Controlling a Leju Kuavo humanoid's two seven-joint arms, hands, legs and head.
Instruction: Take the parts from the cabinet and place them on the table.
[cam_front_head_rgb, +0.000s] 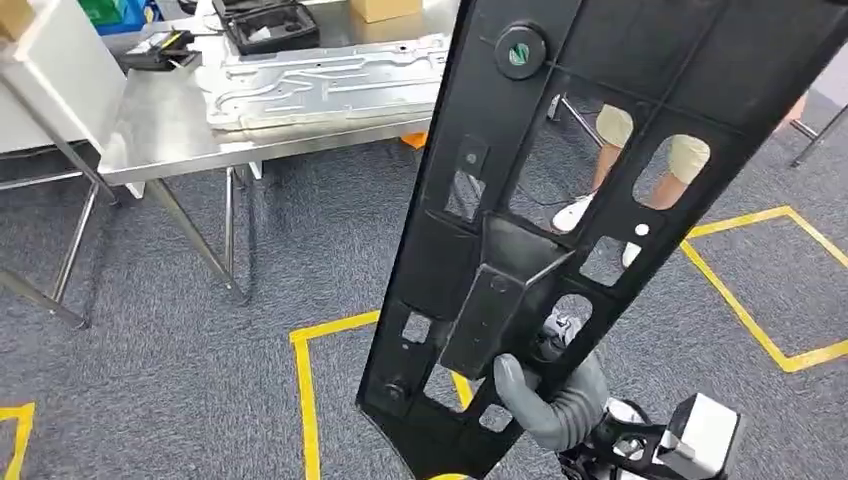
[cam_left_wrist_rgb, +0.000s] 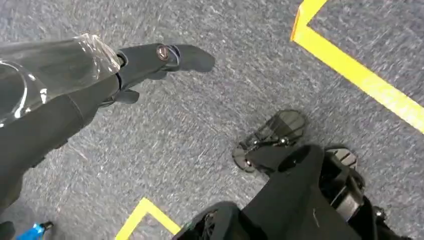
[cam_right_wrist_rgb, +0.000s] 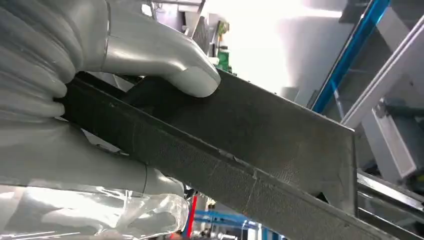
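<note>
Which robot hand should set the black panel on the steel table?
The right robot hand. It already grips the black panel near its lower end, thumb over the edge. The left robot hand hangs over the carpet, holding nothing. The steel table stands ahead to the left.

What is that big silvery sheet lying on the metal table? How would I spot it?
Find the steel table at the upper left of the head view. The silver stamped panel lies flat along it, ridged and grooved all over, unlike the small black case behind it.
</note>
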